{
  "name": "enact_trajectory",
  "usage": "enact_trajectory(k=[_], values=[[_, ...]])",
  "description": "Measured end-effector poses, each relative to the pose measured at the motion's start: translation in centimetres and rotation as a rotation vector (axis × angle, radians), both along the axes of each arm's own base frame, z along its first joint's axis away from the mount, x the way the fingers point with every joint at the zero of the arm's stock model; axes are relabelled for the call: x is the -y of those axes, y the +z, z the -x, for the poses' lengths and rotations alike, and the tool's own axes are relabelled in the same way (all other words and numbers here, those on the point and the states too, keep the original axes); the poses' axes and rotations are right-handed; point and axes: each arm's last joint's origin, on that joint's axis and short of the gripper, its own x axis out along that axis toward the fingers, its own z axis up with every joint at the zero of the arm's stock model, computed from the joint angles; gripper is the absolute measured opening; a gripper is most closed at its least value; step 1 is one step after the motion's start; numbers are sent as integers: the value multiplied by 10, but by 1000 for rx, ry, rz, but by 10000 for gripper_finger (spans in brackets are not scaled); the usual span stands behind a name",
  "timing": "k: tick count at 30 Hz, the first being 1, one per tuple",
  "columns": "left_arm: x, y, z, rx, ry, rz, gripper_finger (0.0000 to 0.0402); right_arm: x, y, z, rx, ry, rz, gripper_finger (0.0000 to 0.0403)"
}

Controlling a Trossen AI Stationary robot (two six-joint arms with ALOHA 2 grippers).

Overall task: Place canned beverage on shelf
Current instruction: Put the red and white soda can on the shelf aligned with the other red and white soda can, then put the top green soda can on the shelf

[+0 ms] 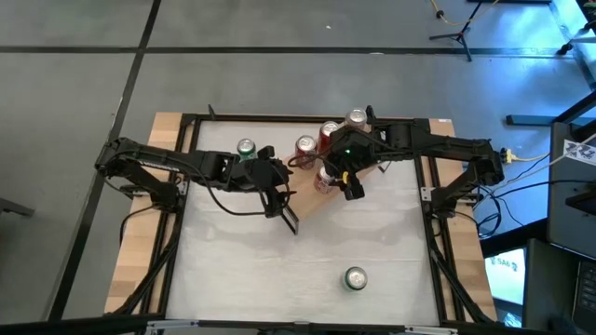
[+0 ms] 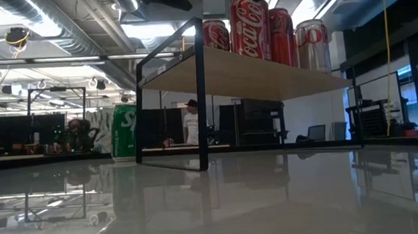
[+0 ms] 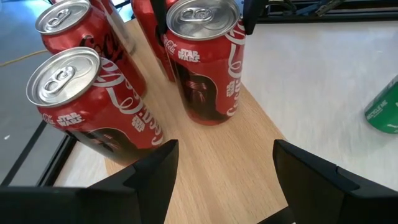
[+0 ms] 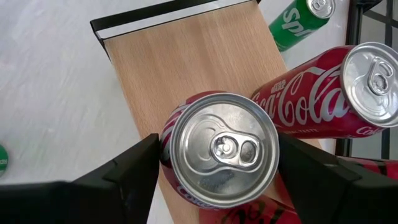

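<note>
Right gripper (image 4: 214, 163) straddles an upright red can (image 4: 219, 149) on the shelf (image 4: 180, 68); pad contact hidden. Left gripper (image 3: 225, 163) open, empty, over shelf's end. Red cans partly hidden by arms overhead.

Seen from above, a white bench (image 1: 279, 270) carries a light-wood shelf (image 1: 312, 203) lying at an angle. Red cans (image 1: 305, 146) stand in a cluster on the shelf. The right gripper (image 1: 328, 179) sits over one red can, and the left gripper (image 1: 279, 197) hovers at the shelf's bare end. One green can (image 1: 246, 148) stands behind the left arm, another (image 1: 355, 277) well apart near the front.
</note>
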Motion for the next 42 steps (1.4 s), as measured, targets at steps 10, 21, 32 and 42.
enact_trajectory(k=[10,21,32,42], values=[[0,0,0,0,0,1,250,0,0,0,0,0,0,289],[0,0,0,0,0,1,250,0,0,0,-4,-2,4,370],[0,0,0,0,0,0,250,0,0,0,0,-5,9,354],[-5,0,0,0,17,0,250,0,6,5,23,-6,10,349]])
